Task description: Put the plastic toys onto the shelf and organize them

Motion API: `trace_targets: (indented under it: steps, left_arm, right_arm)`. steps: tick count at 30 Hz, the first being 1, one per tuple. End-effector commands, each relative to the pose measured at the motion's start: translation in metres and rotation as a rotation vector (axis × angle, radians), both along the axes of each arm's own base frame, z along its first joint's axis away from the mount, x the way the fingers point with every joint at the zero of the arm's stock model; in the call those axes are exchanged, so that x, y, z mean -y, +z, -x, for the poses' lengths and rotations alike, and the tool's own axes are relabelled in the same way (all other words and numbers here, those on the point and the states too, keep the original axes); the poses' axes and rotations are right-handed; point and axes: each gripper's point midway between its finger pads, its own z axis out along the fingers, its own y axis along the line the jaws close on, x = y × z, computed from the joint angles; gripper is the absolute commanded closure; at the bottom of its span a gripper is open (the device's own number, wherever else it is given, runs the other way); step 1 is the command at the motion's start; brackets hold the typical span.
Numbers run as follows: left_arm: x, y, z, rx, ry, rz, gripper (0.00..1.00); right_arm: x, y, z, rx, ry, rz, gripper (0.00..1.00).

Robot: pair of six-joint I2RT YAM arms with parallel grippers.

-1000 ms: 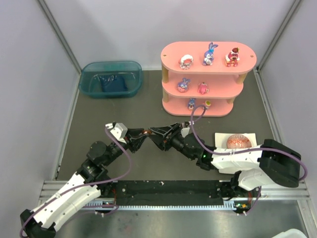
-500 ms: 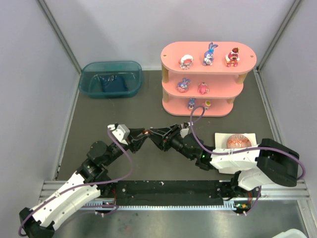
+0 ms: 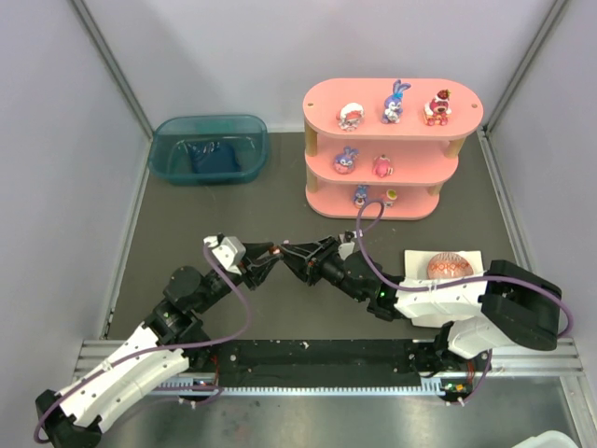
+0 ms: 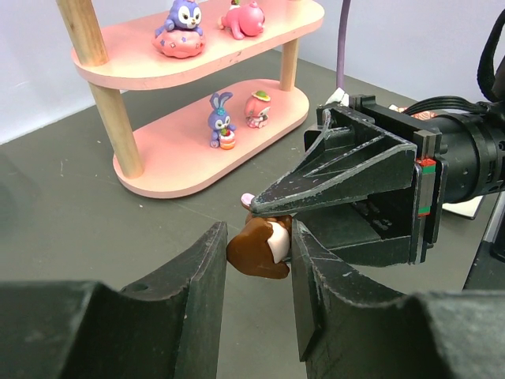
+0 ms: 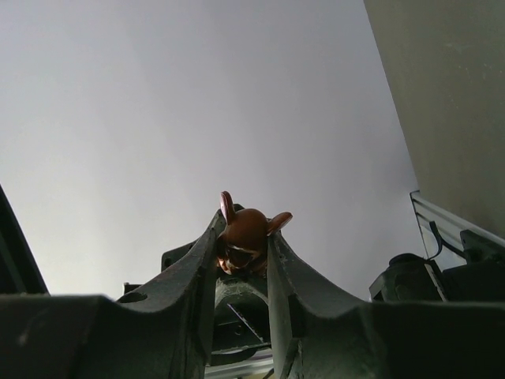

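1. Seven plastic toys are already stood on the pink shelf (image 3: 322, 112): three on the top board, among them the long-eared bunny (image 3: 395, 101); two on the middle board; two on the bottom board, the tier nearest the tools.
2. One brown eared figurine (image 4: 254, 251) is off the shelf; it is held above the desk (image 3: 233, 205), where the two tools meet tip to tip.
3. The right tool (image 5: 245, 227) is clamped on the figurine, whose ears stick out past the fingertips; the left tool (image 4: 259, 235) is closed round it too, with both fingers touching it; a hand-over is judged to be under way, though its direction is not shown.
4. The shelf lies farther out than both tools, on the right tool's side and well apart; placing this piece is judged not yet begun.
5. The teal bin (image 3: 252, 140) sits well off on the left tool's side; something blue is seen inside, too blurred to name; whether more toys are left cannot be told.
6. The patterned egg (image 3: 450, 265) lies behind the right tool, beside its arm.
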Motion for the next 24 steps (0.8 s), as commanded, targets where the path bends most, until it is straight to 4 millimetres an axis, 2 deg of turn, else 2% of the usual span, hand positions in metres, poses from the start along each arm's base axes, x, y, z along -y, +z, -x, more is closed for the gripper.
trace_targets:
  steps: [1, 4, 8, 9, 11, 13, 14, 16, 17, 19, 21, 23, 24]
  left_arm:
    - [0.001, 0.022, 0.007, 0.052, -0.028, 0.022, 1.0]
    - [0.001, 0.022, 0.008, 0.055, -0.03, 0.02, 1.0]
    - [0.002, 0.021, 0.01, 0.055, -0.041, 0.018, 0.98]
    - [0.003, 0.021, 0.01, 0.054, -0.046, 0.017, 0.94]
    - [0.003, 0.02, 0.011, 0.05, -0.051, 0.016, 0.71]
    - [0.003, 0.02, 0.011, 0.045, -0.051, 0.02, 0.56]
    - [0.003, 0.021, 0.012, 0.047, -0.051, 0.022, 0.24]
    - [0.002, 0.024, 0.014, 0.045, -0.056, 0.037, 0.13]
    - [0.001, 0.025, 0.015, 0.046, -0.053, 0.042, 0.05]
    - [-0.001, 0.03, 0.018, 0.049, -0.057, 0.062, 0.01]
    - [-0.003, 0.033, 0.019, 0.052, -0.049, 0.079, 0.01]
    - [-0.007, 0.036, 0.02, 0.052, -0.04, 0.097, 0.01]
    - [-0.008, 0.036, 0.019, 0.049, -0.032, 0.102, 0.01]
  right_arm:
    - [0.001, 0.022, -0.001, 0.025, -0.012, -0.069, 0.81]
    - [0.002, 0.019, -0.002, 0.029, -0.021, -0.053, 1.0]
    - [0.005, 0.017, -0.003, 0.047, -0.036, -0.038, 1.0]
    - [0.006, 0.019, -0.003, 0.055, -0.039, -0.041, 1.0]
    - [0.01, 0.021, -0.006, 0.082, -0.056, -0.029, 1.0]
    - [0.014, 0.019, -0.007, 0.114, -0.071, 0.008, 1.0]
    - [0.02, 0.025, -0.01, 0.13, -0.092, 0.007, 1.0]
    - [0.028, 0.018, -0.013, 0.158, -0.116, 0.06, 1.0]
    - [0.038, 0.027, -0.017, 0.175, -0.149, 0.055, 1.0]
    - [0.051, 0.017, -0.021, 0.208, -0.179, 0.123, 1.0]
    - [0.072, 0.026, -0.028, 0.245, -0.231, 0.139, 1.0]
    - [0.089, 0.005, -0.033, 0.274, -0.257, 0.278, 1.0]
    - [0.105, 0.014, -0.036, 0.306, -0.289, 0.3, 1.0]
